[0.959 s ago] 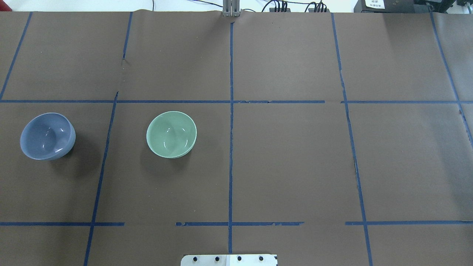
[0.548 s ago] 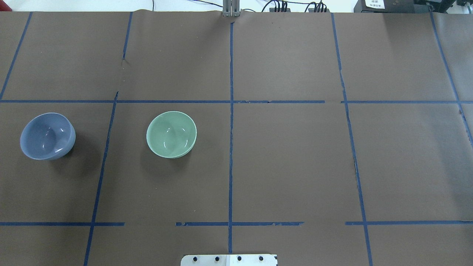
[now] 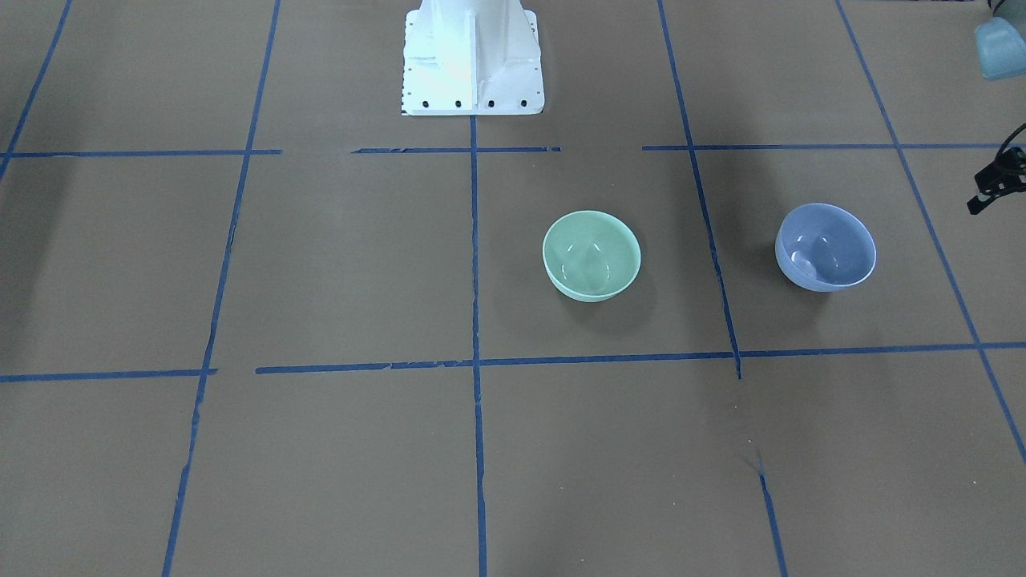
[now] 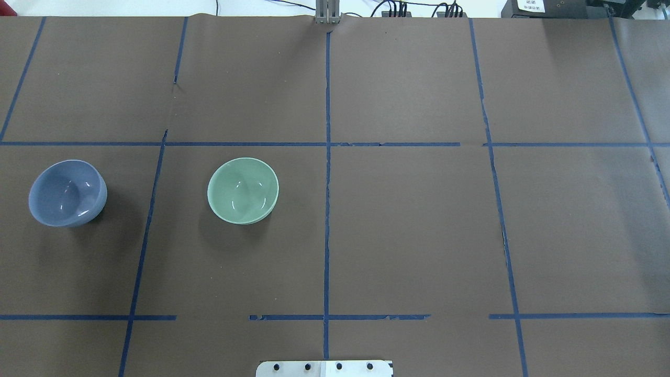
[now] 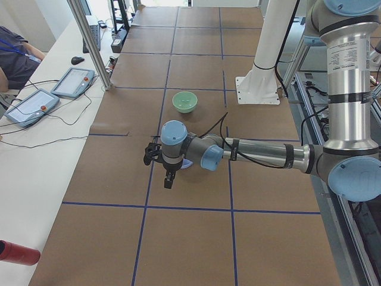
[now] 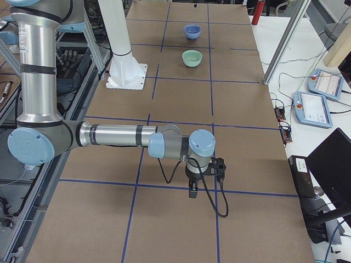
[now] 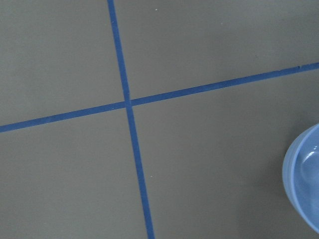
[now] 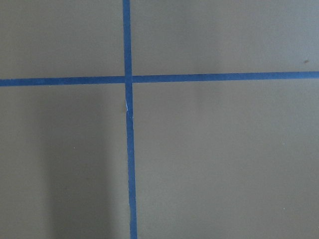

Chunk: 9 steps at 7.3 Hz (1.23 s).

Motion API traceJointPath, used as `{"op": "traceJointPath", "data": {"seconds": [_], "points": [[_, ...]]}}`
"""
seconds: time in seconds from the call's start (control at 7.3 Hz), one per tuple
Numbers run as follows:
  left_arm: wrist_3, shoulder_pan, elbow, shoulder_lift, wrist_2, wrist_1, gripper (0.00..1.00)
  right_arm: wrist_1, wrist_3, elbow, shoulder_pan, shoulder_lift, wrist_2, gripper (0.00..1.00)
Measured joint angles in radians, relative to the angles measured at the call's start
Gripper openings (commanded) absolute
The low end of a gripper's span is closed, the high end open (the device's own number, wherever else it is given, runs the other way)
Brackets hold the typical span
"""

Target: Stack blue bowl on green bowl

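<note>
- From the left wrist camera I get only a slice of the blue bowl (image 7: pixel 305 184); the frame's right edge cuts off the rest.
- In the exterior left view, the left arm (image 5: pixel 262 156) covers most of that bowl.
- The left gripper (image 5: pixel 168 180) and right gripper (image 6: pixel 193 190) both show with their jaws open.
- The front view's top edge crops a white stand on the table.
</note>
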Motion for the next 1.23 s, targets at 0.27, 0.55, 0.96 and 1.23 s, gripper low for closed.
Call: {"op": "traceJointPath", "data": {"seconds": [0.27, 0.55, 0.96, 1.23], "points": [[-0.284, 0.134, 0.015, -0.002, 0.064, -0.149, 0.99, 0.0, 0.0, 0.0, 0.0, 0.0, 0.0, 1.0], [-0.457, 0.238, 0.068, -0.011, 0.143, -0.267, 0.94, 0.0, 0.0, 0.0, 0.0, 0.0, 0.0, 1.0], [-0.543, 0.31, 0.114, -0.038, 0.175, -0.329, 0.04, 0.0, -0.001, 0.0, 0.0, 0.0, 0.0, 1.0], [-0.552, 0.318, 0.11, -0.042, 0.171, -0.328, 0.0, 0.0, -0.001, 0.0, 0.0, 0.0, 0.0, 1.0]]}}
